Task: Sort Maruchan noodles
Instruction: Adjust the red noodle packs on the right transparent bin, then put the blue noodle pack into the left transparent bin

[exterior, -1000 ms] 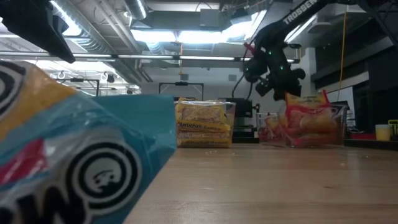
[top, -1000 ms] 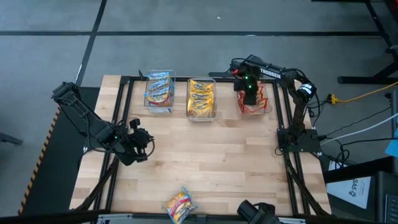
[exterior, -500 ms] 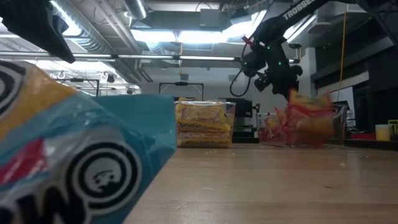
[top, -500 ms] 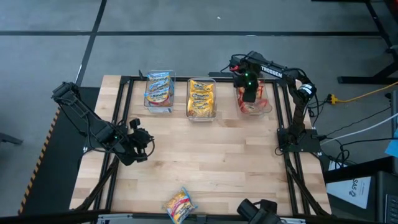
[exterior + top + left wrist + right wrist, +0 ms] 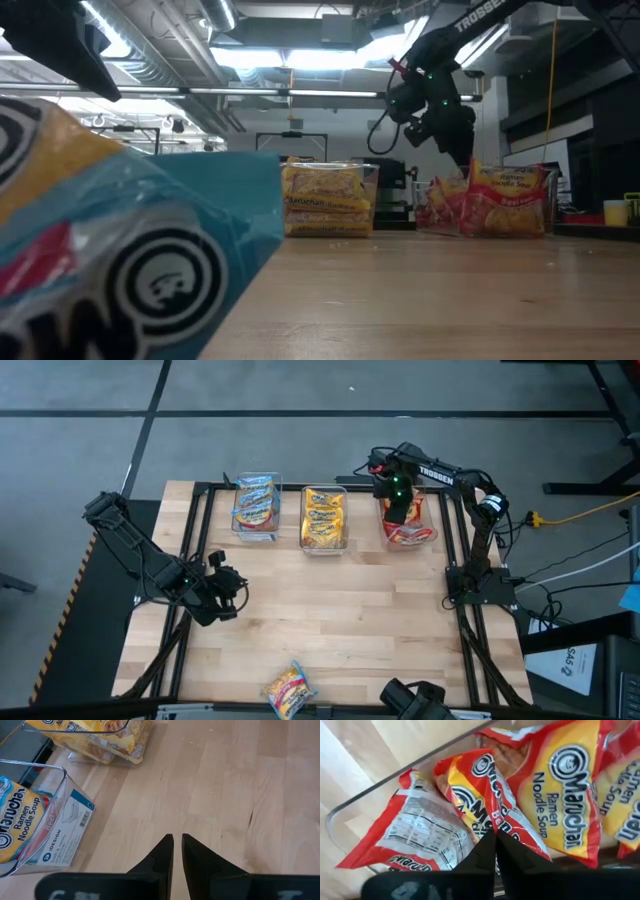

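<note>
Three clear bins stand along the table's far edge. One holds blue-trimmed Maruchan packets (image 5: 256,507), one yellow packets (image 5: 324,518) and one red packets (image 5: 408,530). My right gripper (image 5: 398,510) hangs shut just over the red packets (image 5: 490,795), pointing down into that bin. One red packet (image 5: 505,200) stands leaning inside the bin's near wall. A loose blue-trimmed packet (image 5: 289,688) lies flat at the table's near edge and fills the low view (image 5: 120,250). My left gripper (image 5: 228,592) waits shut above bare wood near the left edge.
The blue bin's clear wall with a white label (image 5: 65,832) and the yellow bin (image 5: 95,735) show ahead of my left gripper (image 5: 177,842). Bare wood spans the table's middle (image 5: 340,610). A black frame rail (image 5: 460,560) runs along the right side.
A red packet under my right gripper has dropped into the red bin and settled upright against its near wall. My right gripper has risen slightly over that bin.
</note>
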